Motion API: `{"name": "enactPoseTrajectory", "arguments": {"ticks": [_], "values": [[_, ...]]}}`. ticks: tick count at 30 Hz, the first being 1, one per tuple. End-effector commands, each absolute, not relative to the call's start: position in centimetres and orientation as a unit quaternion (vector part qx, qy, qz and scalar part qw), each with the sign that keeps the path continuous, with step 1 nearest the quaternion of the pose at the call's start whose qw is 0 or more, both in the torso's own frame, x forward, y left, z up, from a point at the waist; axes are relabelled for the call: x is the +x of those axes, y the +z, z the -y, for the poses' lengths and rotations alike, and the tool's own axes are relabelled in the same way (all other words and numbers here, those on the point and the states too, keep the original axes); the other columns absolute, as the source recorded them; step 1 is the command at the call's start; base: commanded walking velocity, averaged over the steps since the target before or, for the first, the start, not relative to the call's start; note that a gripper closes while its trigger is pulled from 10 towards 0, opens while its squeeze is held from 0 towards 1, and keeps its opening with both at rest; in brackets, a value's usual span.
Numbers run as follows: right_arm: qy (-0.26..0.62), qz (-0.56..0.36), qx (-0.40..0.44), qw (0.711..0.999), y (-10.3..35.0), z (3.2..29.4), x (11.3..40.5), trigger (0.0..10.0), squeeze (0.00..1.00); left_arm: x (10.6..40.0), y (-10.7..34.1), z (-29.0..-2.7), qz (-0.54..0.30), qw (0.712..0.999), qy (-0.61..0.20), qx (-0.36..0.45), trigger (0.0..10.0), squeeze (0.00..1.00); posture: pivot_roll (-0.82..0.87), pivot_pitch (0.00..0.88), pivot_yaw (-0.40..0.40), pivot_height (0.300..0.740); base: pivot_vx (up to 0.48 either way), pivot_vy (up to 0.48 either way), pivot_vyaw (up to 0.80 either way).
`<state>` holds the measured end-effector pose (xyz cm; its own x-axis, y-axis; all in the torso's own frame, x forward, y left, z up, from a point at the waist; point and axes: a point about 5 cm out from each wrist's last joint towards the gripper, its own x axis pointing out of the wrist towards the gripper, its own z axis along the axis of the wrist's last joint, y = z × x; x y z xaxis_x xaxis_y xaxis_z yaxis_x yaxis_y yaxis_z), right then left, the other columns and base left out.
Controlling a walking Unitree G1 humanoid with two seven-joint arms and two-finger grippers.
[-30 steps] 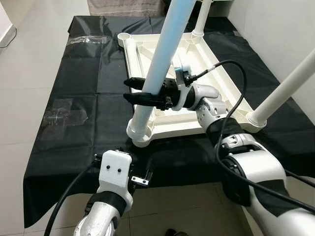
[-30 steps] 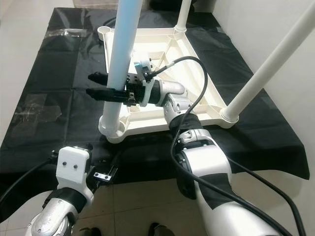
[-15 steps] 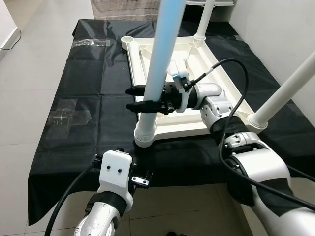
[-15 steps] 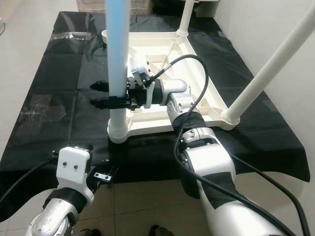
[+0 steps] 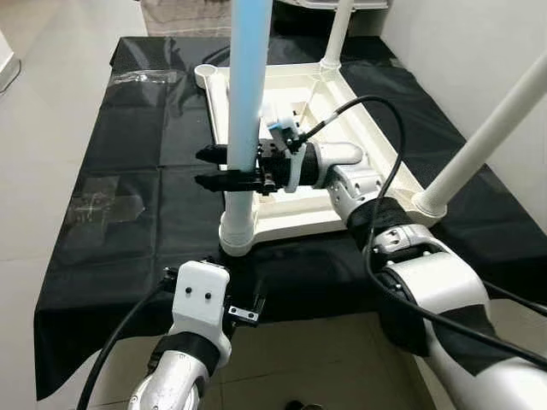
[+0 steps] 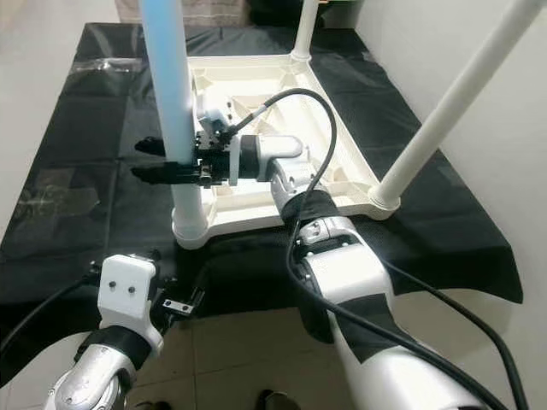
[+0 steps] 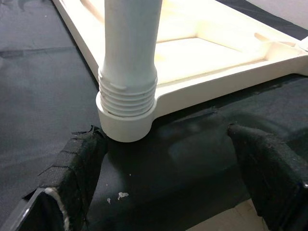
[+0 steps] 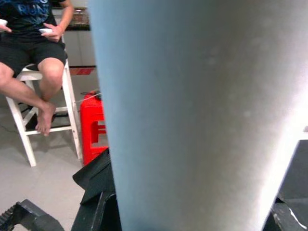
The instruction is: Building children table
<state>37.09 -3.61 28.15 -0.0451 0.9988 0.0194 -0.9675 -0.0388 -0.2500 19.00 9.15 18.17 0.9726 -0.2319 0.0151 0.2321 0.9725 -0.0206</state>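
- The right gripper clamps its 2 black fingers on the pale blue table leg.
- That leg stands upright in the near corner socket of the upturned white tabletop, on a black sheet.
- The left gripper hovers spread wide near the socket.

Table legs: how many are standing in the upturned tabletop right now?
3. The near-left leg is gripped by the right gripper; the near-right leg slants up at the right corner; the far-right leg stands at the back. The far-left socket is empty.
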Motion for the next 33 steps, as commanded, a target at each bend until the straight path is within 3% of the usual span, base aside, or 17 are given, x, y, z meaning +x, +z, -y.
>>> {"name": "enactPoseTrajectory", "arguments": {"ticks": [1,10,11,15,28,30,32,33], "values": [[0.711,0.016,-0.077,0.699,24.4,3.4,37.1,10.0,0.0,18.8,18.1,-9.1,0.003,0.993,-0.115,-0.009,10.0,0.0,0.12,0.245,-0.129,0.74,0.0,0.0,0.0],[0.708,0.024,-0.064,0.703,24.1,3.5,37.0,10.0,0.0,19.0,18.1,-9.2,0.005,0.994,-0.111,-0.01,10.0,0.0,0.12,0.247,-0.128,0.74,0.0,0.0,0.0],[0.674,0.03,-0.064,0.735,24.3,3.4,37.5,10.0,0.0,19.1,18.1,-9.3,0.005,0.994,-0.11,-0.008,10.0,0.0,0.11,0.248,-0.121,0.74,0.0,0.0,0.0],[0.64,0.04,-0.061,0.765,24.5,3.4,37.9,10.0,0.0,19.2,18.1,-9.4,0.006,0.994,-0.11,-0.006,10.0,0.0,0.11,0.246,-0.12,0.74,0.0,0.0,0.0],[0.613,0.06,-0.045,0.786,24.2,3.7,37.4,10.0,0.0,19.8,18.1,-10.1,0.012,0.995,-0.101,0.003,10.0,0.0,0.11,0.235,-0.111,0.74,0.0,0.0,0.0],[0.597,0.056,-0.044,0.799,24.0,3.8,37.4,10.0,0.0,20.0,18.1,-10.3,0.013,0.995,-0.099,0.005,10.0,0.0,0.1,0.229,-0.109,0.74,0.0,0.0,0.0],[0.554,0.047,-0.04,0.831,23.8,3.8,37.6,10.0,0.0,20.3,18.1,-10.5,0.016,0.995,-0.096,0.008,10.0,0.0,0.1,0.228,-0.11,0.74,0.0,0.0,0.0],[0.554,0.047,-0.04,0.831,23.8,3.8,37.6,10.0,0.0,20.3,18.1,-10.5,0.016,0.995,-0.096,0.008,10.0,0.0,0.1,0.228,-0.11,0.74,0.0,0.0,0.0]]}}
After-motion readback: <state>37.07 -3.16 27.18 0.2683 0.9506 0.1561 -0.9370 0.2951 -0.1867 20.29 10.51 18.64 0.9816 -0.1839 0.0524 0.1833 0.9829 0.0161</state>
